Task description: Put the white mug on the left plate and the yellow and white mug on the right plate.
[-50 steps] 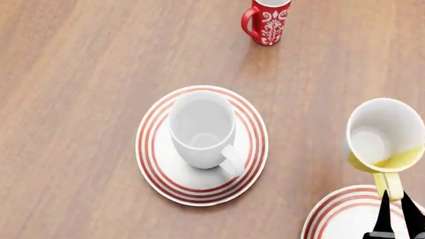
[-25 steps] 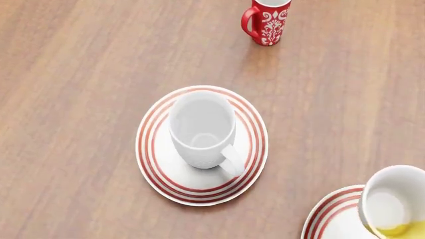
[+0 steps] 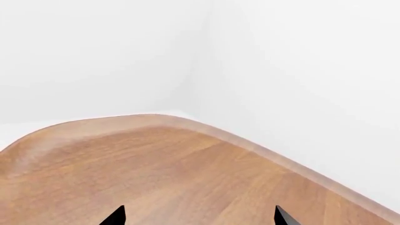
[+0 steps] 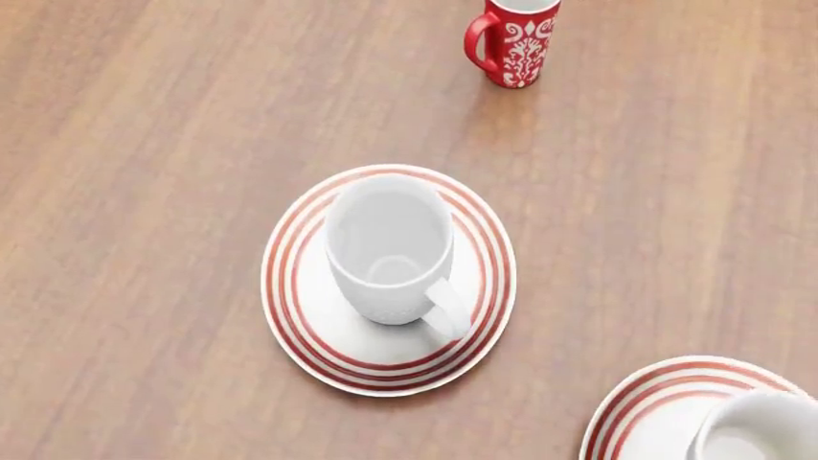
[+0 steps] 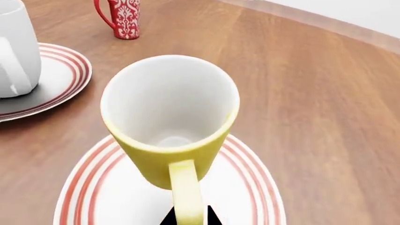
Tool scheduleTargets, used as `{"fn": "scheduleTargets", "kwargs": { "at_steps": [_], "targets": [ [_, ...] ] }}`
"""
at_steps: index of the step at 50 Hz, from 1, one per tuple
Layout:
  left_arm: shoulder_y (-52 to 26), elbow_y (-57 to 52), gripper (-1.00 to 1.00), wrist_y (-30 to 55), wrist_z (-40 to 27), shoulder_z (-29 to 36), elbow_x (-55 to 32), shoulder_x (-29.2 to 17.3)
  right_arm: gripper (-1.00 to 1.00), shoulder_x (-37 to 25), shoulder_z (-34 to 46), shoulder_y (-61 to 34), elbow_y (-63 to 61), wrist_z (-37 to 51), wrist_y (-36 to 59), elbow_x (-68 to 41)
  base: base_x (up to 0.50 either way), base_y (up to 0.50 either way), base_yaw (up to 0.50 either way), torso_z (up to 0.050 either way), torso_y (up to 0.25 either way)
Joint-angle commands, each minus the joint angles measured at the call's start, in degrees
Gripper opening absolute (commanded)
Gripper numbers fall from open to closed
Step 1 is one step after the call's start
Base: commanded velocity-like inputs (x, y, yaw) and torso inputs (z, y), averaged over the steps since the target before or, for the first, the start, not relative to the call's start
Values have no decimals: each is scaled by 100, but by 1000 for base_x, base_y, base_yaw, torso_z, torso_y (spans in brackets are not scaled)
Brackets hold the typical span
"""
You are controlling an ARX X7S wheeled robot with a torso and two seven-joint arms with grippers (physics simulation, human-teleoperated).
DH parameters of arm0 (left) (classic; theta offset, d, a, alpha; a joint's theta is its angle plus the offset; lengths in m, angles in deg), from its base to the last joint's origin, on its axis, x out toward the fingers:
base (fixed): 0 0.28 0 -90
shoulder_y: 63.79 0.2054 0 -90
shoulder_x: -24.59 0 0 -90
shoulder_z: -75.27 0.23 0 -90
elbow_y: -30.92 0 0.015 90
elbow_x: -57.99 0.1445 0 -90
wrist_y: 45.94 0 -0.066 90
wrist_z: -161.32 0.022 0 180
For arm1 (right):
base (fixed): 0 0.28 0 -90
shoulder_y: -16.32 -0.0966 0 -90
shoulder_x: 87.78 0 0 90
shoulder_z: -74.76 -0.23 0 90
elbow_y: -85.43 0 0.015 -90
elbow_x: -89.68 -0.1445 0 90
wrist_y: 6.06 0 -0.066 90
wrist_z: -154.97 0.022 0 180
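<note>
While the right gripper [image 5: 187, 219] pinches its yellow handle, the yellow and white mug [image 5: 170, 119] sits over the red-ringed right plate [image 5: 250, 197] at lower right. The large white mug [image 4: 387, 246] stands mid-frame on the matching left plate [image 4: 306, 326]. The left gripper [image 3: 198, 218] is spread over the wooden table [image 3: 175, 178].

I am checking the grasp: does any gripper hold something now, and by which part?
The right gripper holds the yellow and white mug by its handle, above the right plate. The left gripper holds nothing; its fingers are spread over bare table.
</note>
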Motion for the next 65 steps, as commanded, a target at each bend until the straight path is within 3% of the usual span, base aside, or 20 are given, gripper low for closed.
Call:
{"fn": "scheduleTargets", "kwargs": {
  "at_steps": [1,31,32,38,51,65],
  "targets": [
    [-4,-6,100,-2,-28,-17,-37,-27,-100,20,41,14,222,-85,-195,19,0,0,0,0,0],
    [14,-6,100,-30,-52,12,-50,-44,-100,-19,271,-306,803,-65,-196,102,0,0,0,0,0],
    [18,-8,100,-31,-52,11,-52,-45,100,-9,266,-304,815,-42,-237,142,0,0,0,0,0],
    [26,-7,100,-40,-53,13,-49,-50,100,70,110,-165,649,23,-389,23,0,0,0,0,0],
    [31,-4,100,-66,-33,20,-69,-54,100,250,-166,382,219,-457,-1644,-451,0,0,0,0,0],
    [-16,23,100,-56,-49,123,-13,-52,100,-197,-199,180,-1025,-29,-784,-904,0,0,0,0,0]
  ]
}}
